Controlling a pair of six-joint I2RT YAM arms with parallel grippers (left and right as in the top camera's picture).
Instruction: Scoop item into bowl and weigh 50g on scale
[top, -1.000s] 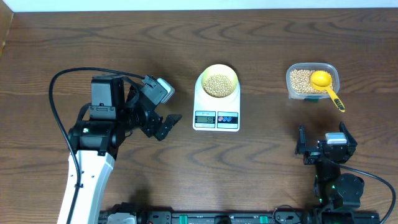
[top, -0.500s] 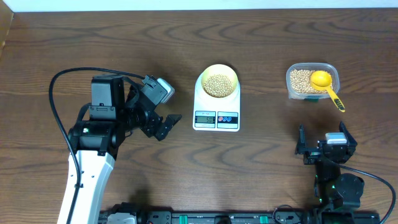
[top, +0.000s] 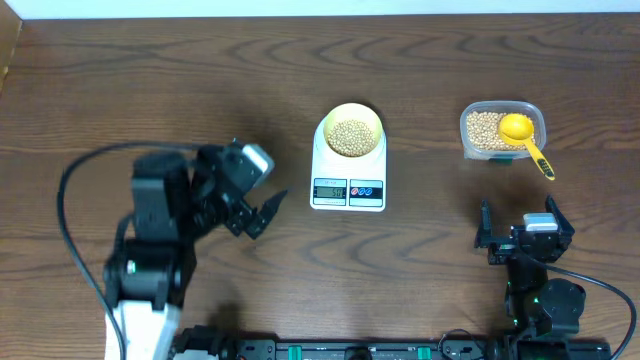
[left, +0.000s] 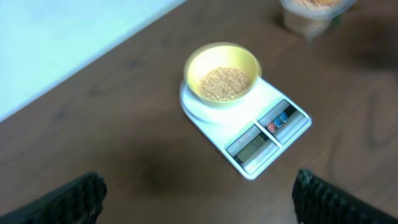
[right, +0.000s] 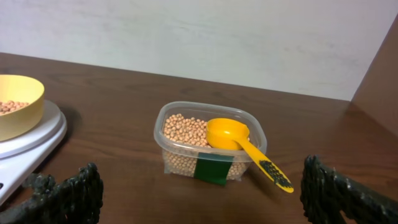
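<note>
Leftward and toward the near edge of the table: that is how the left arm has shifted since the earlier overhead frame, and its black cable now loops wider. Everything else sits as it was.

On a dark brown wooden table, the white digital scale stands at centre. The small pale-yellow bowl rests on its platform and holds a layer of tan soybeans. The grey display faces the near edge, with its digits too small to read.

The left gripper hovers left of the scale, apart from it. Its fingers are spread wide and it grasps nothing. Its wrist view looks down on the bowl and scale between the two dark fingertips.

At the right, a clear plastic tub holds more beans. A bright-yellow scoop lies in it, with its handle sticking out over the rim toward the near right.

The right gripper sits nearer the front edge than the tub and well apart from it, fingers spread and empty.
</note>
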